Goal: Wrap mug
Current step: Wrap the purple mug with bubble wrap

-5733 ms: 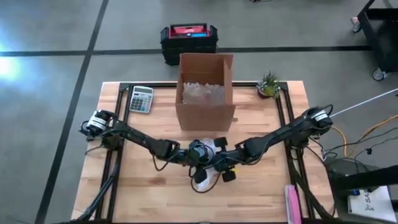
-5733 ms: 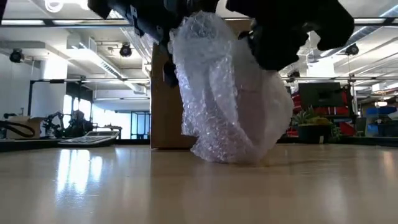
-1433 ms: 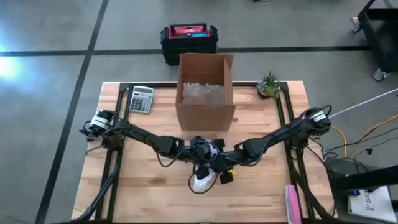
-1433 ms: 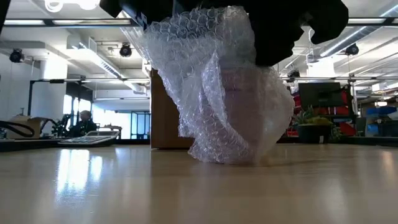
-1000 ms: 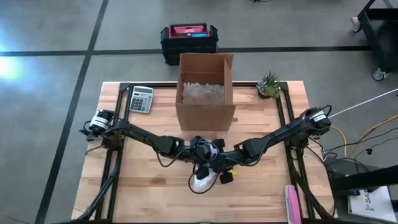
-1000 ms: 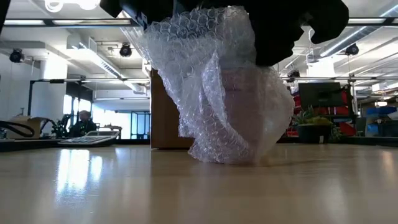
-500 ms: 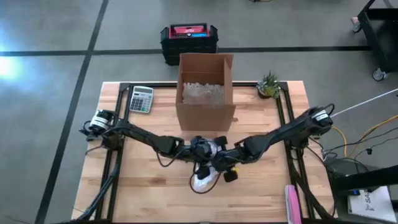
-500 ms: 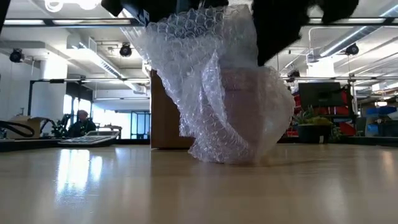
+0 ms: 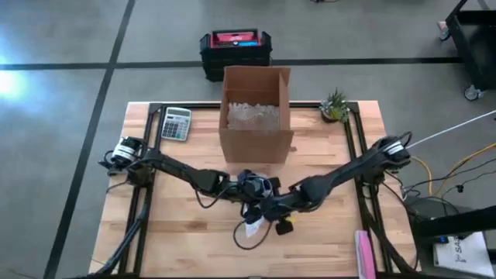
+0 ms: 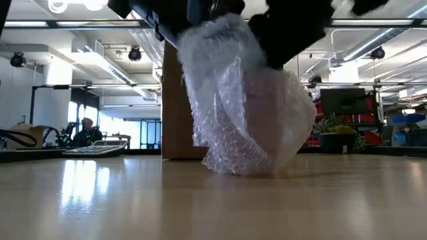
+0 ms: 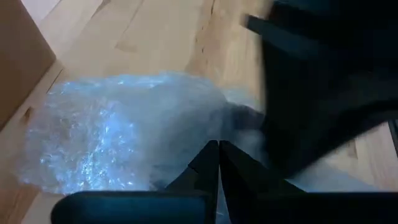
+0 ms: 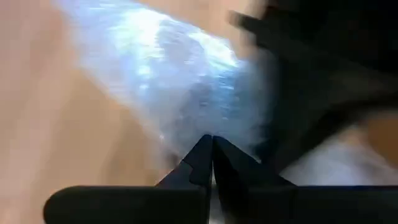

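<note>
Grippers [image 9: 260, 208] (both pinched) atop bubble wrap [image 10: 247, 113]

Bearing everything: wooden table [image 9: 178, 232] | sitting at back centre: open cardboard box [image 9: 256, 116] holding bubble wrap | lying left of cardboard box: calculator [image 9: 176, 123] | standing right of cardboard box: small potted plant [image 9: 335, 105] | resting in front of cardboard box: bubble-wrapped bundle [image 10: 247, 113] | lying far front-right of cardboard box, at table edge: pink object [image 9: 365, 256]

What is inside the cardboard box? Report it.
From above, the open cardboard box holds crumpled bubble wrap. Anything beneath that wrap, and the box floor, is covered and cannot be seen.
</note>
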Motion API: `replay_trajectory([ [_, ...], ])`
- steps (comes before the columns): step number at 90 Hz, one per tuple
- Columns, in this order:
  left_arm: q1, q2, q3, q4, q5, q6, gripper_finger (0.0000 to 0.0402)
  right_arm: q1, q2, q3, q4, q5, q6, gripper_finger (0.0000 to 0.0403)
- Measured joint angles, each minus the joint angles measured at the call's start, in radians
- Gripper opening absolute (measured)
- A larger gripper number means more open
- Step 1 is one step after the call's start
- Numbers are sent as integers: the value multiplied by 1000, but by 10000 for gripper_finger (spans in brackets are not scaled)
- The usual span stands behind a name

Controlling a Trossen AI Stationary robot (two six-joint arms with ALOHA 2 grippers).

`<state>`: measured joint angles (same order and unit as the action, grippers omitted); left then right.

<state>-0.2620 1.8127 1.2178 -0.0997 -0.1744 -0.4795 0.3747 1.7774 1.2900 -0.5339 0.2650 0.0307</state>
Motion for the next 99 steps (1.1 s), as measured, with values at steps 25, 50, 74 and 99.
replay_trajectory([
  [25,-69,-100,106,-270,98,-60,0,-10,37,-2,22,25,-5,0],
  [50,-146,-95,45,-141,6,-62,0,-12,37,-3,42,27,-24,0],
  [74,-58,-31,0,-54,-80,-49,0,-12,29,-4,41,24,-33,0],
  [99,-32,40,1,-13,-58,-61,0,0,-48,167,-223,24,-62,0],
])
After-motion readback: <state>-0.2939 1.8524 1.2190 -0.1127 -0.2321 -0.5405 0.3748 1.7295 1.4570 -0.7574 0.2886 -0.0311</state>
